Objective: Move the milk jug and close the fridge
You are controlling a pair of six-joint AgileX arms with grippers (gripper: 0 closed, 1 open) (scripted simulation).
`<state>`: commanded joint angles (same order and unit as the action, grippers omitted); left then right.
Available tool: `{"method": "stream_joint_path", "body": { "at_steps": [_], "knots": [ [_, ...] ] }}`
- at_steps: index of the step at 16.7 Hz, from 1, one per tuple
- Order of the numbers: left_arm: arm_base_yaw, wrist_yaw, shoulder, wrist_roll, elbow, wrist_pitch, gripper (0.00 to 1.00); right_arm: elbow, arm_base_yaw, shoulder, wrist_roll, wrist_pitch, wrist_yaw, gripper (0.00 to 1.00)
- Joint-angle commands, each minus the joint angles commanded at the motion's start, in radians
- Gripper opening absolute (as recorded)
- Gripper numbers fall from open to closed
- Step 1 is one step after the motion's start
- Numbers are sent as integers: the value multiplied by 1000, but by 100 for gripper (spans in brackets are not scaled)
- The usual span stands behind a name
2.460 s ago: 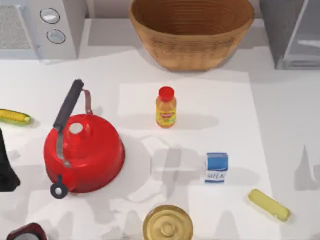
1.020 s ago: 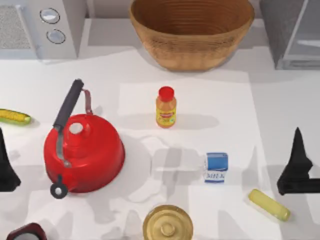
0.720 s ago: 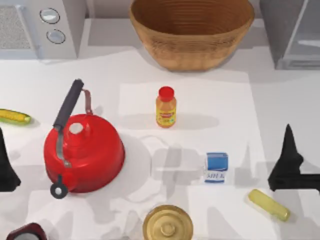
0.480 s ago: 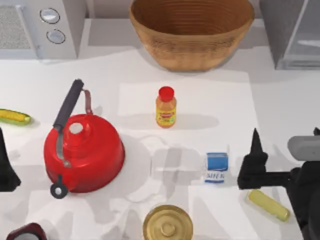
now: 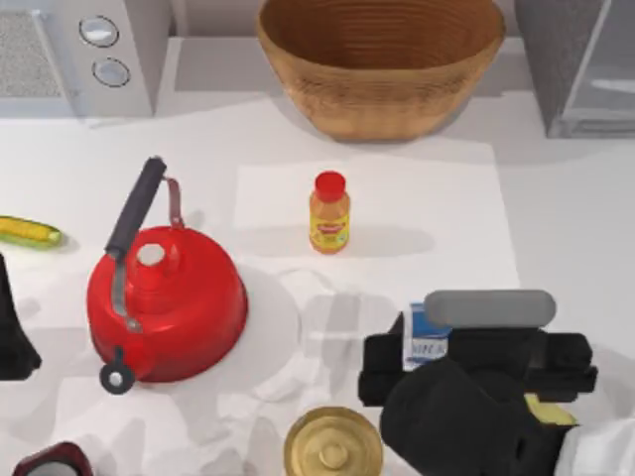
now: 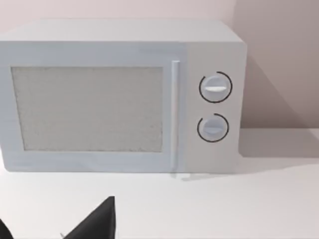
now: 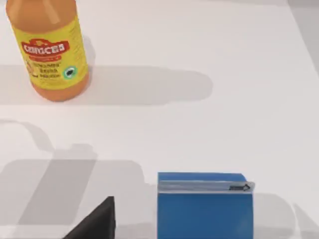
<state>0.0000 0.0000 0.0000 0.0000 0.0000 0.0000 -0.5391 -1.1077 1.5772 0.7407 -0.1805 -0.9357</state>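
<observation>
Left pincer parked at left edge, can't tell its spread. Milk jug stands on the surface, lower right of centre. Right pincer at it, seemingly wide, no grip visible. Fridge upper right, door apparently open. Nothing done yet: moving and closing remain.

The right arm covers part of the milk jug and most of the yellow block; the fridge is cut off at the edge.
</observation>
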Motion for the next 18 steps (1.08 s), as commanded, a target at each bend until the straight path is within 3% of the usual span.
{"method": "stream_joint_path", "body": {
  "at_steps": [3, 8, 18],
  "knots": [
    [0, 0, 0, 0, 0, 0, 100, -61, -12, 68, 72, 60, 11, 100],
    [0, 0, 0, 0, 0, 0, 100, -63, -6, 67, 71, 59, 13, 100],
    [0, 0, 0, 0, 0, 0, 100, -77, 102, 198, -59, -158, 85, 100]
  ]
}}
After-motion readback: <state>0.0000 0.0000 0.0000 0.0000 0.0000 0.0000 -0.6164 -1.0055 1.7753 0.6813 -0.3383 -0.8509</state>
